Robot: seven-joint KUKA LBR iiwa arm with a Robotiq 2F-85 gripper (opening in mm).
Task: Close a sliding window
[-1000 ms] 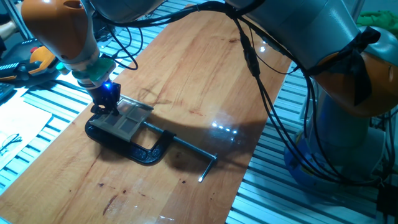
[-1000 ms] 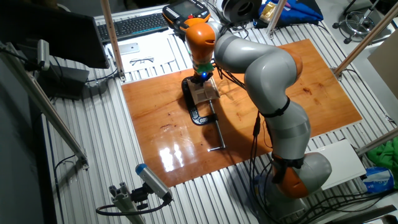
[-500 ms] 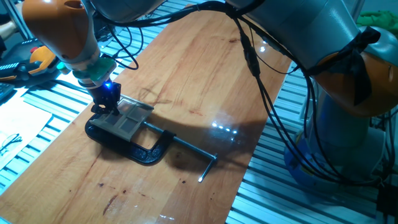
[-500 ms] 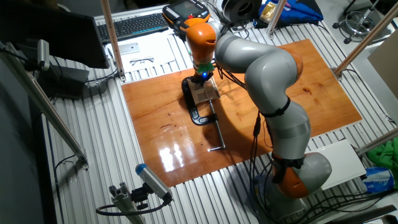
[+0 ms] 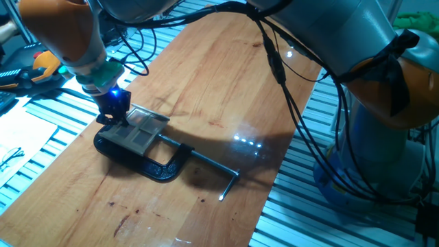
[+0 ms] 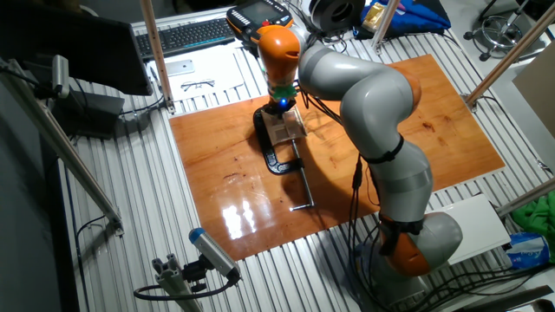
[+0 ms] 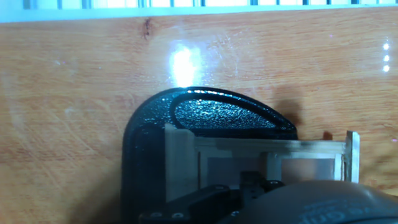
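Note:
The sliding window (image 5: 140, 130) is a small pale wood frame with thin crossbars. It lies held in a black C-clamp (image 5: 156, 167) on the wooden tabletop. My gripper (image 5: 113, 116) stands upright over the window's left end, its dark fingers down at the frame, with a blue light lit above them. In the other fixed view the gripper (image 6: 279, 110) is at the window's far end (image 6: 284, 130). In the hand view the window frame (image 7: 261, 149) lies across the clamp's rounded body (image 7: 211, 115), with the hand's dark parts low in the frame. The finger gap does not show.
The clamp's steel screw rod (image 5: 216, 167) sticks out right, ending in a crossbar. Cables (image 5: 274, 62) hang from the arm over the board (image 5: 226, 82). An orange tool (image 5: 41, 65) lies left of the board. A keyboard (image 6: 186, 35) and glasses (image 6: 198, 84) lie beyond it.
My gripper has shifted slightly left and up at the window's end. The window and clamp look unmoved.

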